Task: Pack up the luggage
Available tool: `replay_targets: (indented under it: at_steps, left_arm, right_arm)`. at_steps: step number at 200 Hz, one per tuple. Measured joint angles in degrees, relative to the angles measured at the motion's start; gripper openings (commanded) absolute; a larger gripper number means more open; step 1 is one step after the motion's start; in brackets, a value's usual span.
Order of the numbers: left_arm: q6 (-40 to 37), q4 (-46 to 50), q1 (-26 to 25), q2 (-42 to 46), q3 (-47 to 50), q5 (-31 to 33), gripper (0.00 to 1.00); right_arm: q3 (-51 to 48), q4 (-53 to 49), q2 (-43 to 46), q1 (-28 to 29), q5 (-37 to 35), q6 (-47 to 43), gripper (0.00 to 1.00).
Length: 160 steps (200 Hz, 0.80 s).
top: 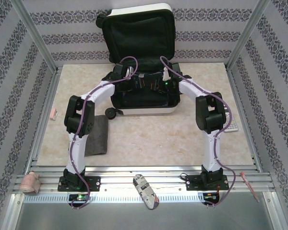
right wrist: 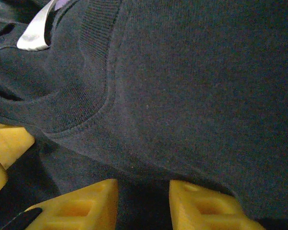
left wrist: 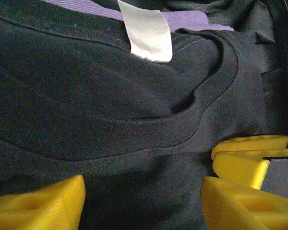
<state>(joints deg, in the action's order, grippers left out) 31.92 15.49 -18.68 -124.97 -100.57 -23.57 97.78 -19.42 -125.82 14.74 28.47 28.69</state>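
Observation:
The luggage (top: 149, 111), a white hard-shell case with black lining, lies open at the back middle of the table with its lid (top: 139, 36) standing upright. Both arms reach into its lower half. A dark navy garment (left wrist: 110, 96) with a white neck label (left wrist: 146, 31) lies in it. My left gripper (left wrist: 143, 196) (top: 137, 82) is open, its yellow fingers wide apart just over the cloth below the collar. My right gripper (right wrist: 143, 196) (top: 158, 85) is open with a narrower gap, its tips at a fold edge of the same garment (right wrist: 192, 86).
A folded grey cloth (top: 97, 135) lies beside the left arm. A small pink item (top: 54, 114) sits at the left edge, a flat keypad-like object (top: 232, 123) at the right. On the front rails lie a rolled bundle (top: 29, 183), a patterned case (top: 147, 191) and a red pen (top: 249, 186).

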Motion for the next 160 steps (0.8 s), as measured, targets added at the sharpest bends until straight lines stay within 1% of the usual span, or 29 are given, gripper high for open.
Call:
replay_targets:
  at_steps: [31, 60, 100, 122, 160]
  left_arm:
    - [-0.87, 1.07, 0.00, 0.11, -1.11, 0.04, 0.66]
    - [-2.25, 2.80, 0.07, 1.90, -1.25, 0.90, 0.67]
    - [-4.55, 6.47, 0.79, 9.40, -1.25, 2.93, 0.69]
    - [-5.75, 7.91, 1.18, 14.38, -1.14, 4.61, 0.70]
    - [-7.80, 10.58, 1.44, 20.72, 0.66, 8.13, 0.70]
  right_arm:
    - [0.00, -0.11, 0.55, 0.02, 0.20, -0.24, 0.39]
    - [-0.07, -0.98, 3.19, -0.02, 0.11, -0.83, 0.43]
    - [-0.59, -0.94, 8.37, -0.02, 0.15, -2.03, 0.54]
    - [-0.66, -0.85, 9.94, 0.00, 0.15, -2.32, 0.58]
    - [-1.38, -0.42, 10.62, 0.09, 0.15, -2.32, 0.59]
